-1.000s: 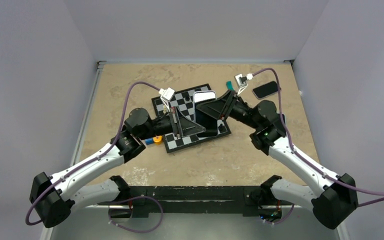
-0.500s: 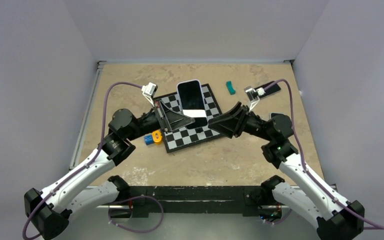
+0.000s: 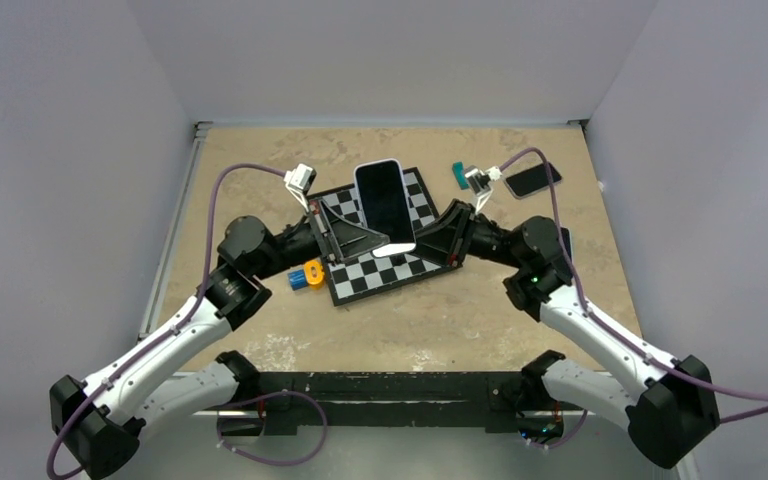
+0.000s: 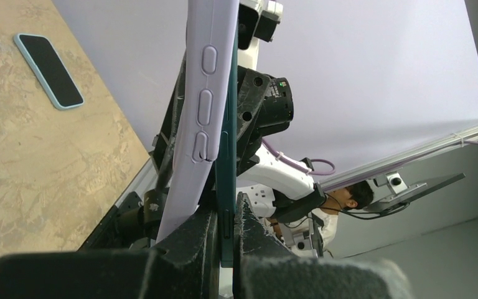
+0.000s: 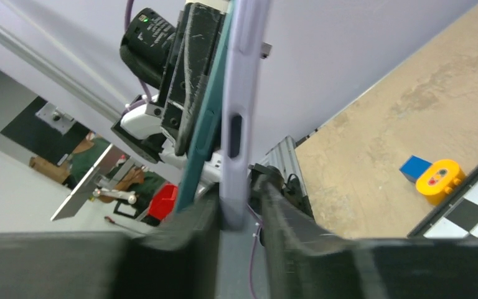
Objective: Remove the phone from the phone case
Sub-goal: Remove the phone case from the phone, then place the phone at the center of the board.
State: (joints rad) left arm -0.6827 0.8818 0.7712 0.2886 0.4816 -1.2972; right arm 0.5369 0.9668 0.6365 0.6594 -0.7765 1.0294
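Phone [image 3: 384,200] is raised off the table over the checkerboard mat [image 3: 360,282], screen facing the overhead camera, and carried between the two arms.

Left gripper [image 4: 226,219]: clenched on the phone's teal edge only.
Right gripper [image 5: 234,208]: closing on the lilac phone case [image 5: 244,75] only.

Both wrist views show the teal and lilac layers diverging toward the held end — a wedge-shaped gap, with the case lip off the phone there. Farther from the fingers the case sits flush against the phone.

Judgement: the split grip looks deliberate — each arm owns one part, so drawing apart peels the case instead of dragging both. Holding it clear of the mat leaves the case room to flex.

Step in hand: the peel, partway; the phone is not yet free.

Risk: the left's thin edge pinch may slip when the far corners let go.

A second phone [image 3: 532,179] lies well apart at far right, uninvolved.
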